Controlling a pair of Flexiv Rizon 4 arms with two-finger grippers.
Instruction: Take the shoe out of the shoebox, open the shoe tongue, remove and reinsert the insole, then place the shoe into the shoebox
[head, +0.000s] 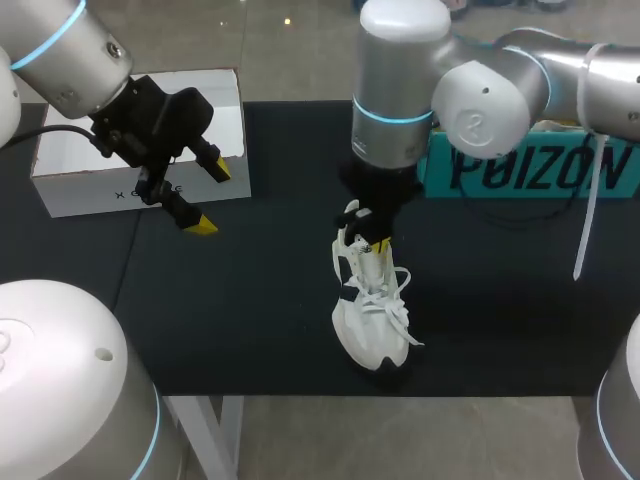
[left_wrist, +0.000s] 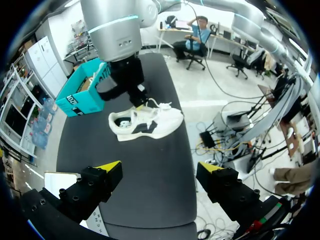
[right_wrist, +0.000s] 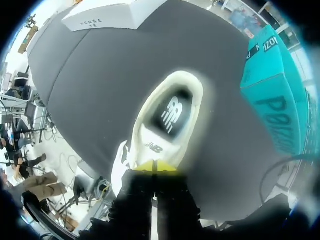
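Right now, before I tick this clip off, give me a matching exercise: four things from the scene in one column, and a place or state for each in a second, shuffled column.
Things:
1. shoe
2. teal box
3. white box
4. left gripper

Place or state:
A. open, holding nothing
B. at the table's left rear corner
C. mid-table, its tongue pinched by the right gripper
D. at the table's right rear, behind the right arm

Pairs: 1-C, 2-D, 3-B, 4-A.
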